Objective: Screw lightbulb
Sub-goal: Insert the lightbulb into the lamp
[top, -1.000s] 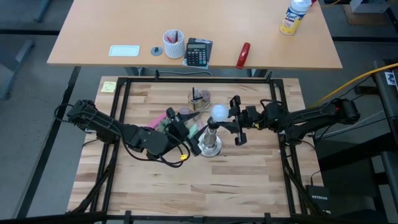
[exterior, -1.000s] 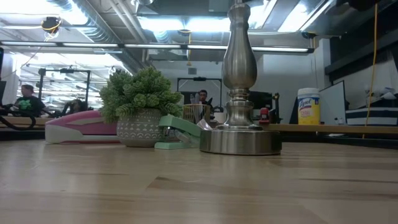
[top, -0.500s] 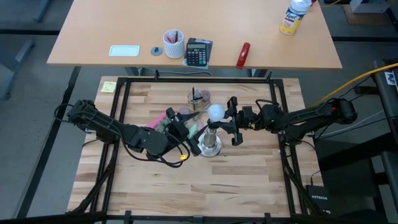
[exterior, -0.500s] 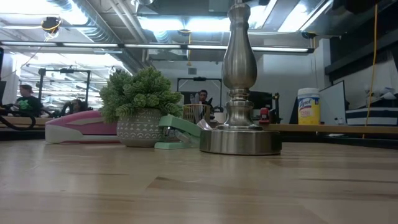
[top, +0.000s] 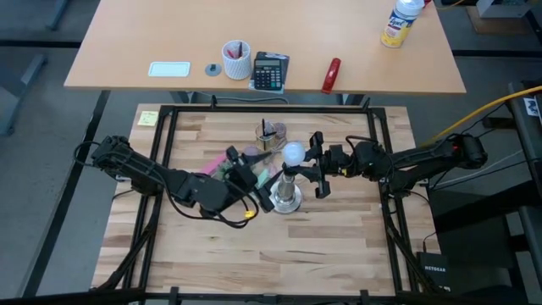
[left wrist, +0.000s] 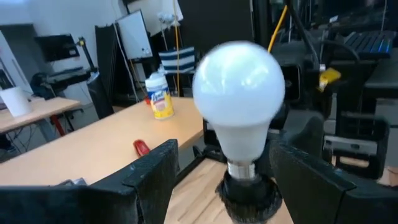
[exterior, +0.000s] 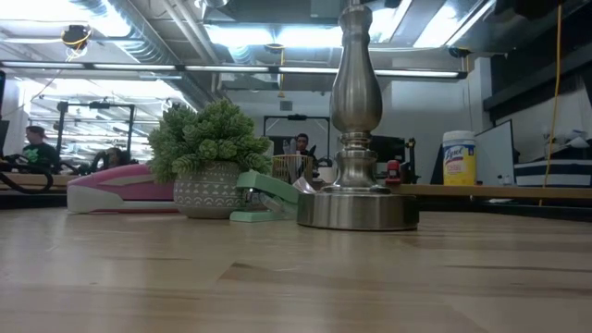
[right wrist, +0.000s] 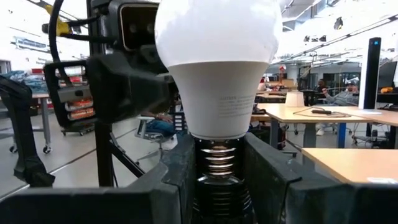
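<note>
The frosted white lightbulb [top: 293,153] stands upright over the black socket [left wrist: 249,194] of the silver round-based stand [exterior: 358,111] at mid-table. My right gripper [top: 308,165] reaches in level from the table's right and is shut on the bulb [right wrist: 217,56]. My left gripper [top: 268,190] comes from the table's left and is open. Its fingers [left wrist: 155,177] stand on either side of the socket. I cannot tell whether they touch it. My right gripper pinches the bulb at its silvery screw base [right wrist: 219,158], just under the white neck, between its two fingers [right wrist: 180,177]. The fingers come level from the table's right. The bulb stands upright, its base in the top of the socket with threads still showing.
A potted plant [exterior: 211,157], a pink stapler [exterior: 120,190] and a green stapler [exterior: 268,196] lie close to the stand on its left and far side. A small cup [top: 271,131] stands behind. The desk beyond holds a calculator [top: 271,72] and a tub of wipes.
My right gripper has barely moved, keeping the bulb over the stand. The bulb has stayed upright.
</note>
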You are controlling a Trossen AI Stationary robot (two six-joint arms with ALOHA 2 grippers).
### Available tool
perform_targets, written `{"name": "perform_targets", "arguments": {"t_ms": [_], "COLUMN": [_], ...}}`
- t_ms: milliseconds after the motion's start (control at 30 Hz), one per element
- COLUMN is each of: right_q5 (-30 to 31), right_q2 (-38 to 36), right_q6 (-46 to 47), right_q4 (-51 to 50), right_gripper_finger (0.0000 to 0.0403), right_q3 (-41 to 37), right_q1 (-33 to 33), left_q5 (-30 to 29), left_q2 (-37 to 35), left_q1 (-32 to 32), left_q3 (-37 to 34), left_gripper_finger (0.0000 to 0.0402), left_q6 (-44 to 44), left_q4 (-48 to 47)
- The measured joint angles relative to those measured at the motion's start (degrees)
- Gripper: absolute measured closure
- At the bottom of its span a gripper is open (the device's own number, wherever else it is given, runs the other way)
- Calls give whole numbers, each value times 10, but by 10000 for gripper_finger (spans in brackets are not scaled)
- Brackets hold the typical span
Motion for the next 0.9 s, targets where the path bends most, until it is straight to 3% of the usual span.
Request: {"name": "perform_targets", "arguments": {"t_ms": [400, 700, 900], "right_q5": [0, 0, 0], "right_q2": [0, 1, 1], "right_q6": [-1, -2, -2], "right_q4": [-8, -12, -12], "right_gripper_finger": [288, 288, 288], "right_q3": [0, -1, -1], "right_q1": [0, 0, 0], "left_q5": [8, 135, 173], "left_q2": [0, -1, -2], "left_q1": [-13, 29, 66], "left_q3": [0, 0, 0], "left_gripper_finger": [157, 157, 157], "left_q6": [164, 147, 93], "left_q4": [151, 199, 208]}}
